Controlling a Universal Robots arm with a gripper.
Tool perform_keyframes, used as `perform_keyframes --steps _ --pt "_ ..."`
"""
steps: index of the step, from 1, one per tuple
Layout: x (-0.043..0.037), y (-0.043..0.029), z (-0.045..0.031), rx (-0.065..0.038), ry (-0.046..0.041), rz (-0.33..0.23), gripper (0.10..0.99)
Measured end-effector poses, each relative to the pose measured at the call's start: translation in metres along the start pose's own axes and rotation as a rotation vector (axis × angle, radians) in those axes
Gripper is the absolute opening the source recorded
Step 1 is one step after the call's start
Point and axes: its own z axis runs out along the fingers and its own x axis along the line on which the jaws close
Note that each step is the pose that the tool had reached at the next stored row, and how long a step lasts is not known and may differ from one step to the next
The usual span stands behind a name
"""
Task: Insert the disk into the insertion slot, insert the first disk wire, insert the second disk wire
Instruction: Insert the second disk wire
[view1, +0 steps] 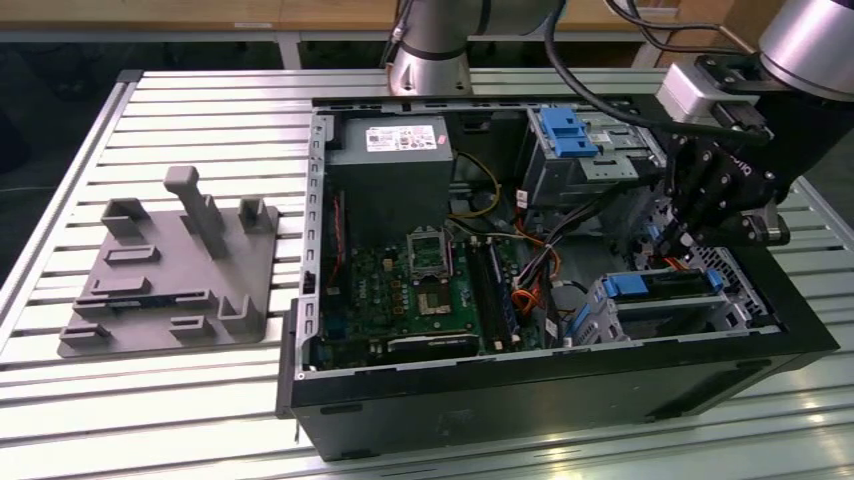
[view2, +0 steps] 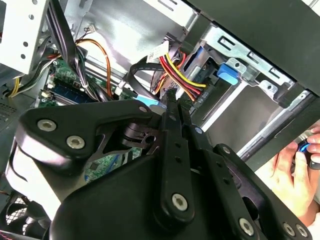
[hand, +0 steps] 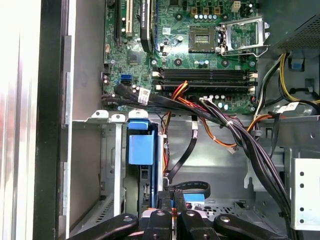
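The disk (view1: 667, 288), in its blue carrier, sits inside the insertion slot (view1: 674, 318), a small metal cage at the case's corner on the exterior view's right. The carrier's blue tab (hand: 140, 147) and the cage wall (hand: 106, 165) appear in the first wrist view, and the disk (view2: 229, 74) also in the second wrist view. My gripper (view1: 678, 252) hangs just above the disk's inner end. Its fingers (hand: 164, 202) are pressed together on the end of a black disk wire (hand: 195, 186) with a blue connector. Red, yellow and black wires (view2: 175, 75) run right past my gripper (view2: 172, 102).
The open computer case (view1: 561, 395) lies on a slatted table. Inside are the motherboard (view1: 414, 290), a grey power-supply box (view1: 387, 140) and a taller bay with a blue latch (view1: 567, 130). A grey fixture plate (view1: 160, 300) lies at the exterior view's left. A person's hand (view2: 300, 160) is beside the case.
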Motion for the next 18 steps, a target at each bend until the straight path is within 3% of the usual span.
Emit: perform_keyframes --steps 10,13,18 --pt "0.0133 -0.0011 0.0002 -0.001 -0.0272 0.000 0.141" --pt "0.0177 -0.0012 0.0003 -0.001 -0.0310 0.000 0.141" --pt "0.0184 -0.0011 0.0003 -0.001 -0.0311 0.000 0.141"
